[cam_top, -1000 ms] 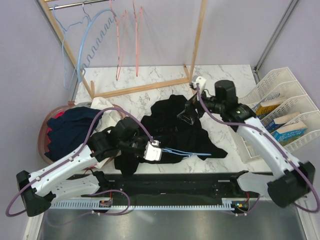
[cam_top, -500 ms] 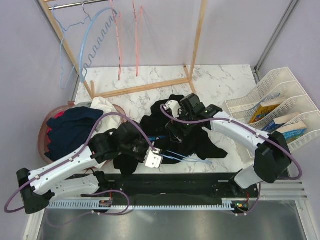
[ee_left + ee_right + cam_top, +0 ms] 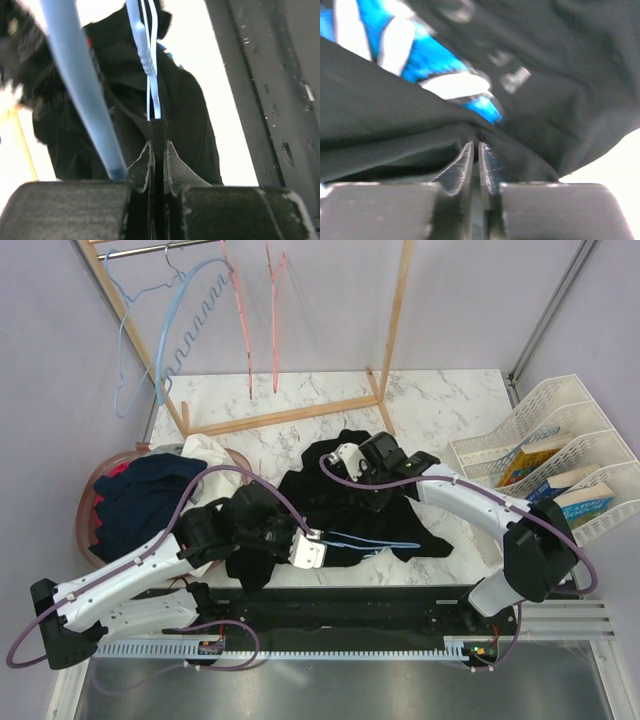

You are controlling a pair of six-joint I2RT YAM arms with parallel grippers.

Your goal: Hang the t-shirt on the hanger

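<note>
Left end effector (image 3: pixel 159 150) clenched on the hanger (image 3: pixel 375 541); right end effector (image 3: pixel 475 149) pinching the t-shirt (image 3: pixel 315 490).
The black t-shirt lies crumpled on the surface (image 3: pixel 450 400) (white marble pattern), the hanger's light-blue wires across its near edge.

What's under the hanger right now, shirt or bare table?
The t-shirt lies under the hanger, which the left gripper holds; the right gripper pinches the fabric. Whether any wire has entered the t-shirt is hidden by folds.
</note>
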